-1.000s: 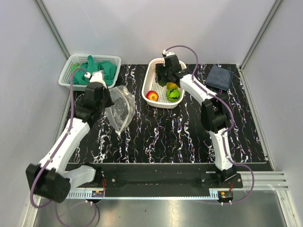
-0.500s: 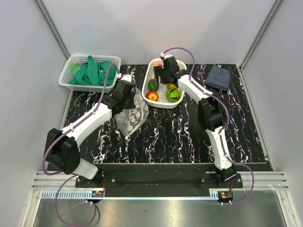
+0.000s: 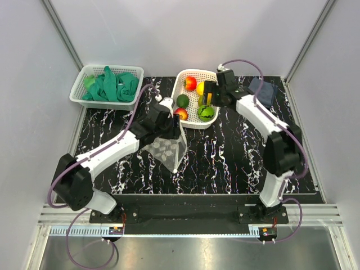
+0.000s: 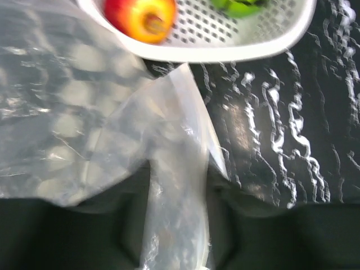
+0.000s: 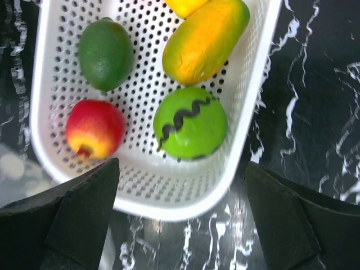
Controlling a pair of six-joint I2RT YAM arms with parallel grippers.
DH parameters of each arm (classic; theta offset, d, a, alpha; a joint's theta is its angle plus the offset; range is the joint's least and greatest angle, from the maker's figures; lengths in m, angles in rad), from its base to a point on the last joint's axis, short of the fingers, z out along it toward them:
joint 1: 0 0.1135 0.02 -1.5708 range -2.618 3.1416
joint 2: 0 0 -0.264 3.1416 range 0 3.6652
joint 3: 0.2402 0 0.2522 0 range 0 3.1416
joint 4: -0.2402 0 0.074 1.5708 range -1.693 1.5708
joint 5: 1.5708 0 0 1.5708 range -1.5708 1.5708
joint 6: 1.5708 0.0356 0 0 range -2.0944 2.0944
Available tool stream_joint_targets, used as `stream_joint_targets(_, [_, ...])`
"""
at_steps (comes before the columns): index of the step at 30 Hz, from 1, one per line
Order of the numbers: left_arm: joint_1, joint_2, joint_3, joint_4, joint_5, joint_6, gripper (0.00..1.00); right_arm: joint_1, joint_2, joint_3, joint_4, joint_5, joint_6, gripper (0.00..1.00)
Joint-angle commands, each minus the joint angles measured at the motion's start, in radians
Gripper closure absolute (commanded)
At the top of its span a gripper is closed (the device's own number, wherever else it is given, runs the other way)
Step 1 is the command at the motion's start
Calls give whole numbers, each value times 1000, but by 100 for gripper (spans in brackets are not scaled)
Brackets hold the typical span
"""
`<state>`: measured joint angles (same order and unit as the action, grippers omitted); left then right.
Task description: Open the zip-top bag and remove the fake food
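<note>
Left hand (image 3: 170, 128) is out over the middle of the bench (image 3: 236, 163), opening around the zip-top bag (image 3: 167, 151). On the wrist view a bunched fold of clear plastic runs straight down between the dark fingers. The bag fans out from there, and its lowest corner points toward 6 o'clock. Whether that corner touches the bench, I cannot tell. The bag looks flat and see-through, with the marbled black bench showing through it.

Up at 12 o'clock sits the white basket (image 5: 169, 197), and the fake food (image 5: 190, 122) is in there, not in the bag. There is a green ball with a dark wavy line, a red-and-yellow apple (image 5: 94, 128) and a dark green piece (image 5: 106, 52). There is also an orange-yellow mango shape (image 5: 205, 38), plus a second red piece (image 3: 190, 83) and a yellow one (image 3: 201, 88) at the far end. The bag's upper edge lies just beside the basket's near rim.

Right hand (image 5: 181, 169) hovers over the basket's 3 o'clock side, fingers spread wide, gripping nothing.

At 10 o'clock, a lattice basket (image 3: 79, 100) holds a green cloth (image 3: 112, 85). At 2 o'clock lies a dark cloth (image 3: 264, 90), partly behind the right arm.
</note>
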<state>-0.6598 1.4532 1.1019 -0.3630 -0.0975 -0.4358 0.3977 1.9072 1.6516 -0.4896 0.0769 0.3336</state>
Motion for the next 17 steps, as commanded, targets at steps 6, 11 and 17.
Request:
stream_joint_targets(6, [-20,-269,-151,151,186,-20,4,6,-313,-329,0,-62,110,0])
stream_joint_targets(11, [-20,-384,-275,304,298,-53,1,4,-414,-502,65,-155,142,0])
stream_joint_targets(17, [-20,-537,-438,626,415,-187,1,4,-578,-696,267,-390,180,0])
